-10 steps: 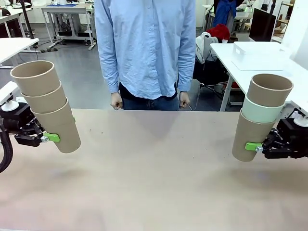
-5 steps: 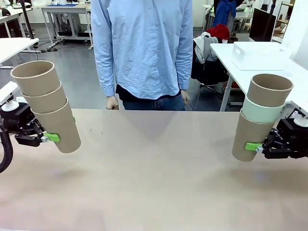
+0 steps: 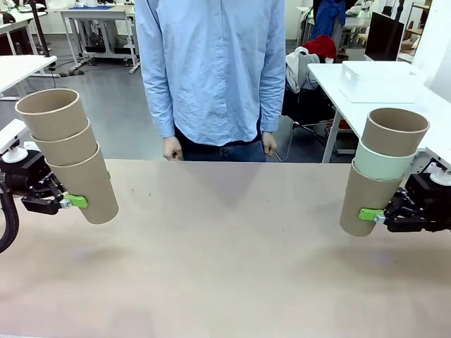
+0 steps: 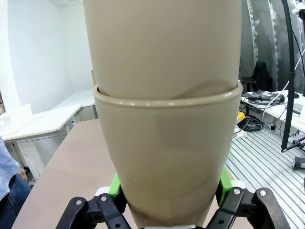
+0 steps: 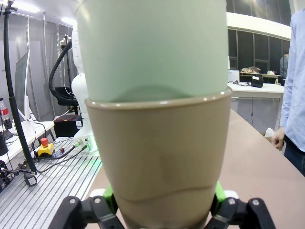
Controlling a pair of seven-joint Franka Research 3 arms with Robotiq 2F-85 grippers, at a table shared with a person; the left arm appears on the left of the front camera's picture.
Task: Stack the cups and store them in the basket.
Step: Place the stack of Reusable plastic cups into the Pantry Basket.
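Front view: left claw (image 3: 79, 201) pinches tan stack's (image 3: 67, 151) base; right claw (image 3: 366, 215), seemingly, mixed stack's (image 3: 384, 158).

Left gripper (image 3: 77, 201) comes in from the left edge, fingers roughly level and pointing inward, green pads clamped on the left bottom cup (image 3: 88, 184). Right gripper (image 3: 368, 215) mirrors it from the right edge, pads clamped on the right bottom cup (image 3: 365, 191). Both wrists sit low, black bodies outboard.

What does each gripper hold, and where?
The left gripper: three stacked tan cups, gripped low on the bottom cup. The right gripper: tan-mint-tan stack, gripped likewise.
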